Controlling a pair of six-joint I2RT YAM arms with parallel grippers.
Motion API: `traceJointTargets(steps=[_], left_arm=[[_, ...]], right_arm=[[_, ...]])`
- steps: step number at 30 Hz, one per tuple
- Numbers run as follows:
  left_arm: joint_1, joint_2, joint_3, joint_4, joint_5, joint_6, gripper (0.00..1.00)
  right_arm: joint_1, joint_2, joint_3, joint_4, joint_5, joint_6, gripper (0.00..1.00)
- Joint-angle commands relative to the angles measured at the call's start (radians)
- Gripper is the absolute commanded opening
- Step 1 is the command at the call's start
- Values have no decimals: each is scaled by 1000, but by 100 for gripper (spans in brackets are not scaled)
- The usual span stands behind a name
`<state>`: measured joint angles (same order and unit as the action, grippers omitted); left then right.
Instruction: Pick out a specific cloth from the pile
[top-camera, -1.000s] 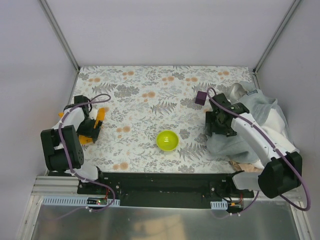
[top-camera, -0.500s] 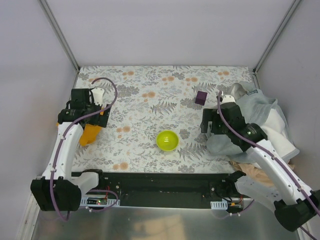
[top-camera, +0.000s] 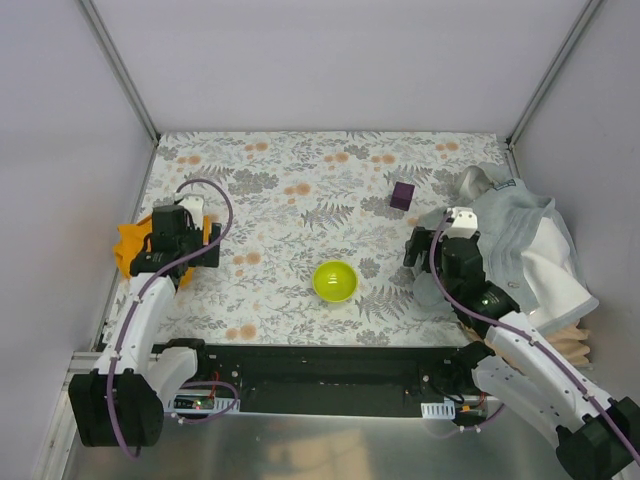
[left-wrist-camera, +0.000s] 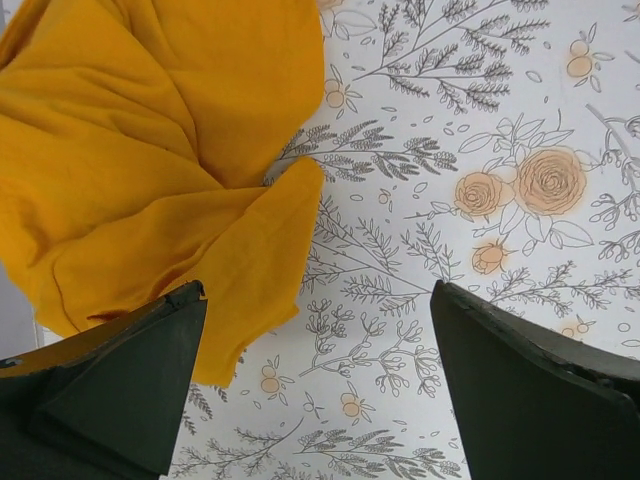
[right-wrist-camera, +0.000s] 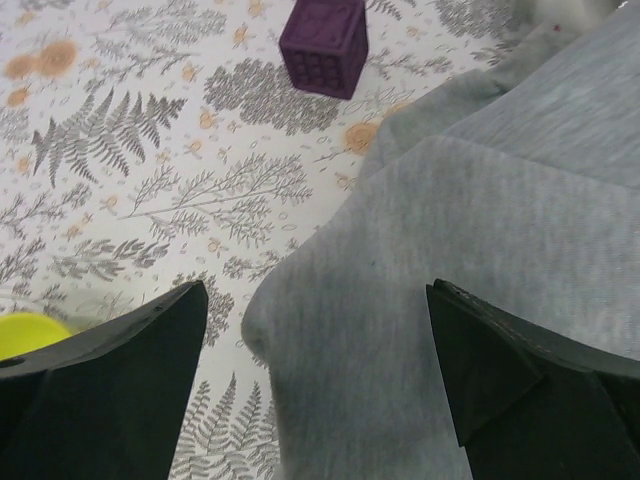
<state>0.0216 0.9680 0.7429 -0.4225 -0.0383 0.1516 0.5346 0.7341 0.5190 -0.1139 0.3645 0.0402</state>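
The orange-yellow cloth (top-camera: 133, 246) lies crumpled on the flowered table at its left edge. In the left wrist view it (left-wrist-camera: 150, 150) fills the upper left. My left gripper (top-camera: 192, 248) is open and empty just right of it (left-wrist-camera: 320, 400), and its left finger (left-wrist-camera: 110, 390) overlaps the cloth's edge. The pile (top-camera: 520, 240) sits at the far right: a large grey cloth over white and beige-tan fabric. My right gripper (top-camera: 425, 252) hovers open and empty over the grey cloth's left edge (right-wrist-camera: 480, 250), jaws wide apart (right-wrist-camera: 315, 390).
A lime-green bowl (top-camera: 335, 280) stands at the table's middle front; its rim shows in the right wrist view (right-wrist-camera: 25, 335). A purple cube (top-camera: 403, 194) sits left of the pile, also in the right wrist view (right-wrist-camera: 323, 45). White walls close in the table.
My left gripper has let go of the orange cloth, which now lies at the left edge. Both arms have risen.
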Motion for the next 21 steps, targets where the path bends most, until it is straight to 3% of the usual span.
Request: traceJointTargets(steps=[1, 8, 21], left_arm=[[8, -63, -89, 112, -29, -3, 99], [8, -80, -209, 201, -44, -30, 99], [9, -78, -214, 205, -92, -49, 99]], right_arm=[[-1, -15, -16, 135, 136, -25, 99], [-1, -38, -42, 155, 156, -31, 99], [-1, -39, -50, 155, 155, -59, 99]])
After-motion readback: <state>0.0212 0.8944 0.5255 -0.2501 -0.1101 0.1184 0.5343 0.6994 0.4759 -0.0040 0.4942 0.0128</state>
